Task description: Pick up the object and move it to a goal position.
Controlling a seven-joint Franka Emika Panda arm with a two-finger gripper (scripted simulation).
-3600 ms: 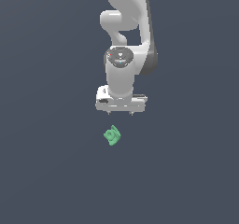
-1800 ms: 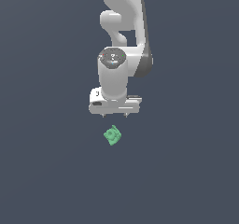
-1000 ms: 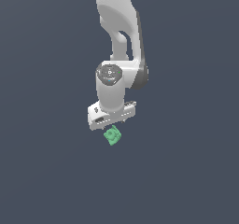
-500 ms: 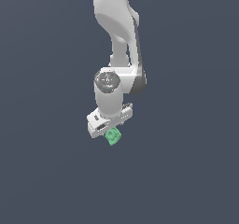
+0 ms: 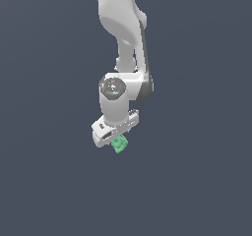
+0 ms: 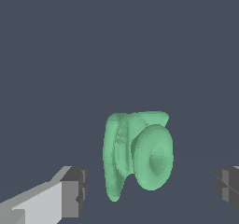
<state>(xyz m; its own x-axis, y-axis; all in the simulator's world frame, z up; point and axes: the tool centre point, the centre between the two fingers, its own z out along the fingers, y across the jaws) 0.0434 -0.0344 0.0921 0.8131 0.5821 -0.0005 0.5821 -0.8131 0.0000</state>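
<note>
The small bright green lumpy object with a ring-like bump lay on the dark grey floor, between the spread fingers of the white robot gripper, clear of both, its long axis along the fingers' faces.

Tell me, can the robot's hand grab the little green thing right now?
Probably not yet. In the wrist view the green object sits between the two fingers of the open hand, with a gap on each side and nothing else in between. In the exterior view the hand is still above and a little behind it.
</note>
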